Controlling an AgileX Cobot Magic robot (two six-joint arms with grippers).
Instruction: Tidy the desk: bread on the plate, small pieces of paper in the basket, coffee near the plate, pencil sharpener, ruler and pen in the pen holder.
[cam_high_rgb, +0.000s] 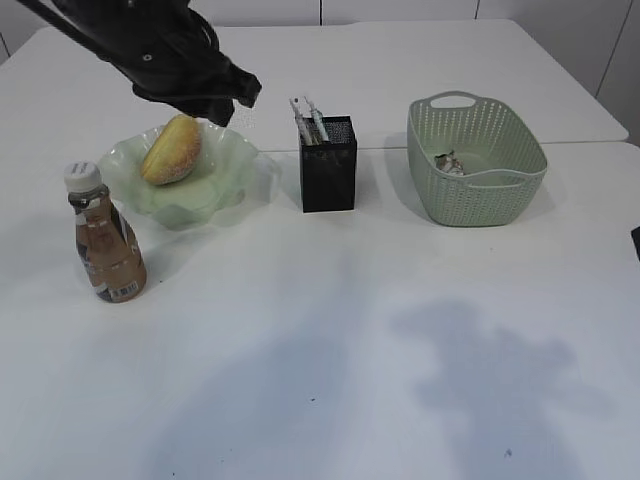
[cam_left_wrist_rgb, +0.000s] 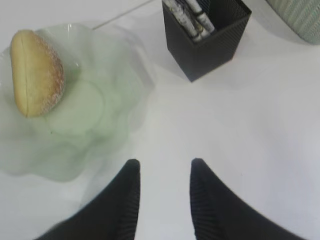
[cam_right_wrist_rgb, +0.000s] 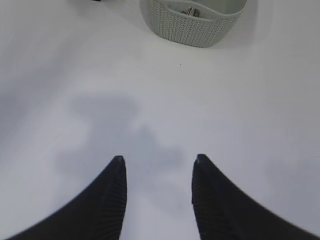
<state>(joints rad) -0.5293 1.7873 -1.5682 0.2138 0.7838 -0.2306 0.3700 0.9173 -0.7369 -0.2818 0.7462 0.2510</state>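
Exterior view: the white desk (cam_high_rgb: 330, 330) fills the frame, smooth and matte, with a seam line across the upper part and soft grey shadows at lower centre and lower right. At right stands the basket (cam_high_rgb: 477, 160), oblong, pale green perforated plastic, with a small crumpled scrap of paper (cam_high_rgb: 448, 161) inside. At left sits the plate (cam_high_rgb: 225, 165), translucent green glass with a wavy rim, holding the bread (cam_high_rgb: 172, 150), a golden oval bun leaning on the rim. Centre, between plate and basket, is the black mesh pen holder (cam_high_rgb: 328, 165) with pens (cam_high_rgb: 308, 118) sticking up. Lower left, just in front of the plate, stands the coffee (cam_high_rgb: 105, 238), brown with a white cap. The left gripper (cam_left_wrist_rgb: 164, 172) hangs above the plate at upper left, jaws apart and empty. The right gripper (cam_right_wrist_rgb: 159, 167) hovers over bare desk, jaws apart, empty.
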